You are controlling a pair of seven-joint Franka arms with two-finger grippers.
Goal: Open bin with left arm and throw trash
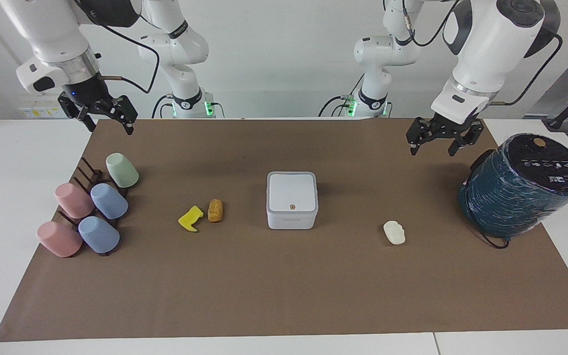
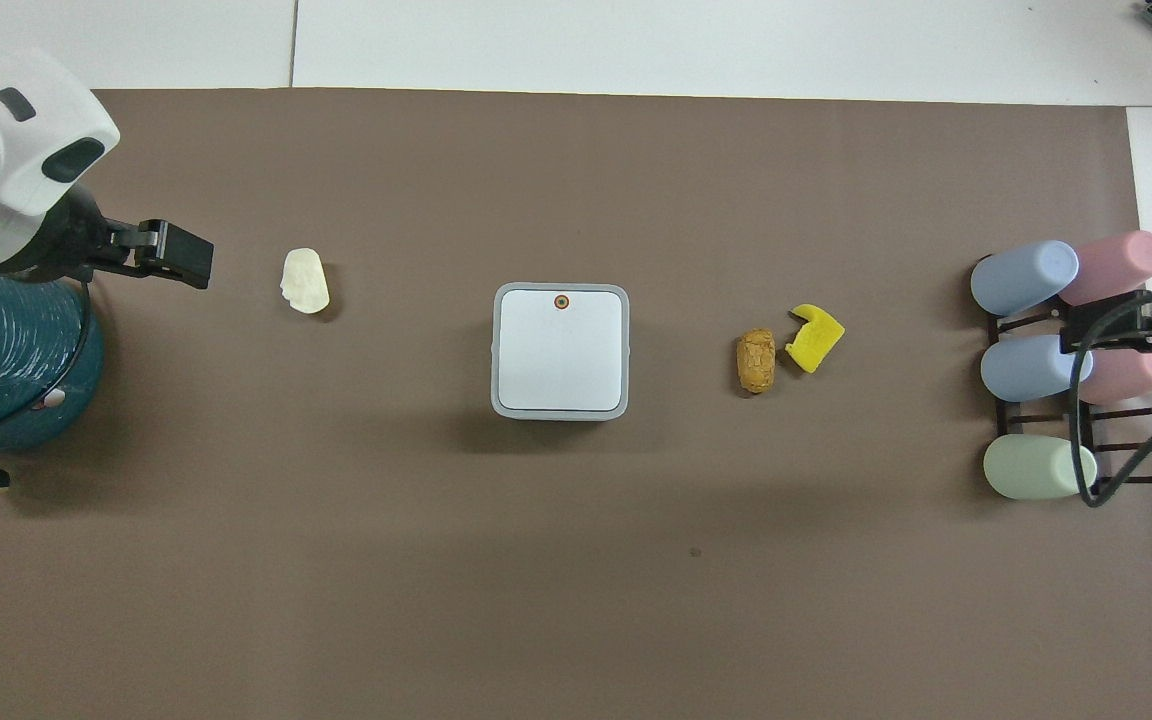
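Observation:
The bin [image 1: 292, 199] is a small white square box in the middle of the brown mat, its lid shut with the orange dot on top; it also shows in the overhead view [image 2: 561, 350]. The yellow lump [image 1: 190, 218] and the orange-brown lump [image 1: 215, 210] lie side by side toward the right arm's end. The creamy white lump [image 1: 394, 232] lies toward the left arm's end. My left gripper [image 1: 433, 146] is open and empty in the air over the mat beside the teal cylinder. My right gripper [image 1: 109, 125] is open and empty over the mat's corner by the cup rack.
A big dark teal cylinder [image 1: 523, 185] with a black top stands upright at the left arm's end of the mat. Several pastel cups [image 1: 91, 212] sit on a dark rack at the right arm's end. The brown mat [image 1: 284, 296] covers most of the white table.

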